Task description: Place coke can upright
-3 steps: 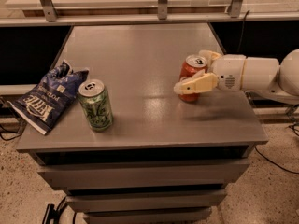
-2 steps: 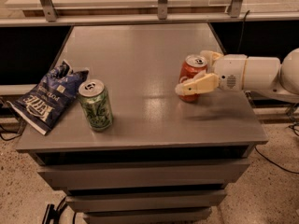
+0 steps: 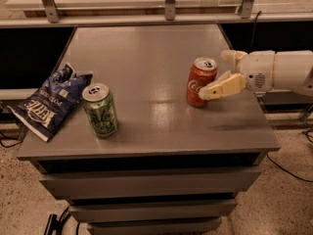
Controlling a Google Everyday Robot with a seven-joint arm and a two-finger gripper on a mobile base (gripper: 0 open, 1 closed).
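1. The coke can (image 3: 200, 82) stands on the right-hand part of the grey table top (image 3: 142, 53), nearer the front edge than the back.
2. Orientation: the can's long axis runs close to vertical. The silver top with its pull tab faces up and the base sits on the table surface. The white script logo shows on the side facing the camera.
3. The gripper (image 3: 214, 75) reaches in from the right on a white arm (image 3: 283, 70) and is level with the can's body.
4. Grip state: the jaws are fully open, far wider than the coke can. The near finger (image 3: 225, 85) passes in front of the can's lower right side without touching it. The far finger shows just beyond the top rim on the right.
5. A green patterned can (image 3: 100, 110) stands upright near the front left of the table, well apart from the coke can.
6. A blue chip bag (image 3: 49, 102) lies flat at the left edge, just beside the green can and partly overhanging the edge.
7. Drawer fronts (image 3: 146, 185) run below the table top.
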